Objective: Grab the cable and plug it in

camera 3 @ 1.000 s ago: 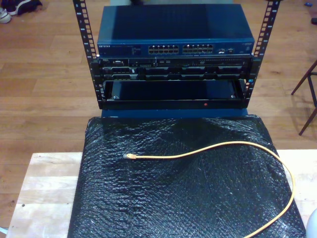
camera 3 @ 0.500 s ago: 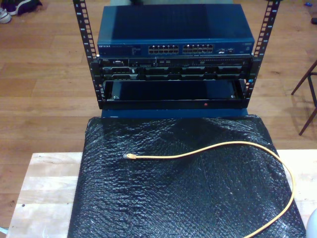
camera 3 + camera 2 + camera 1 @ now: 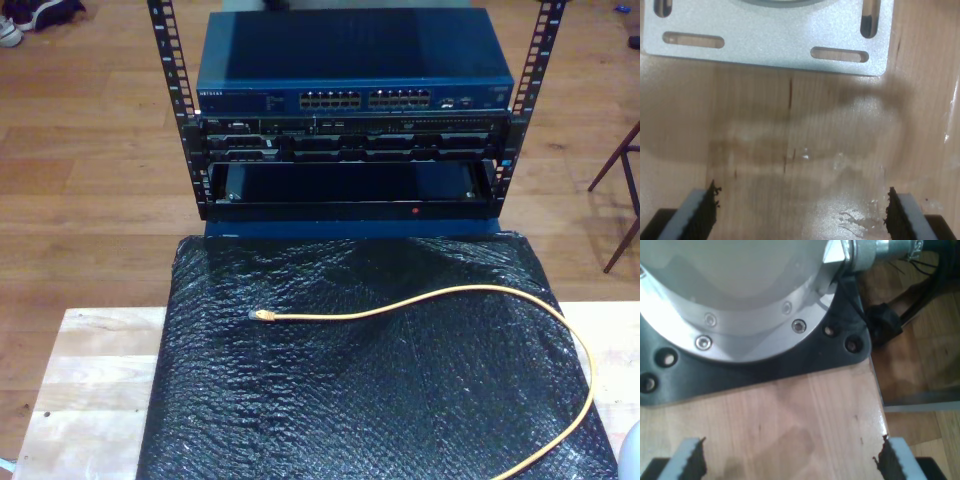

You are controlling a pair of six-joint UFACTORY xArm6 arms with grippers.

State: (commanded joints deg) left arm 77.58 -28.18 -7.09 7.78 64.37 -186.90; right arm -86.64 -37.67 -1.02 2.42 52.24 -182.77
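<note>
My first tool (image 3: pixel 788 460) hangs with its jaws spread wide and nothing between them, above bare wood tabletop (image 3: pixel 805 415) beside a black base plate (image 3: pixel 765 367) carrying a silver arm base (image 3: pixel 735 300). My second tool (image 3: pixel 800 215) is likewise wide open and empty, over pale wood next to a slotted metal plate (image 3: pixel 770 35).

In the exterior view, the cable (image 3: pixel 440 296) lies loose on a black mat (image 3: pixel 330 400) that covers the middle of the tabletop (image 3: pixel 90 370). Its plug (image 3: pixel 262 315) rests toward the exterior view's left of the mat, tip pointing to that left. From the plug the cord runs almost straight toward the exterior view's right, then rises slightly and bends in a wide loop down to the mat's near edge at the exterior view's right.

Beyond the mat stands a rack (image 3: pixel 350 130) holding a blue switch (image 3: pixel 350 95) with two rows of ports (image 3: pixel 368 99) facing the mat.

The coming reach turns on that plug end: its axis lies crosswise to the rack, so I judge it must be turned toward the ports after pickup. Neither wrist view shows the cable, so I cannot tell which arm is nearer.
</note>
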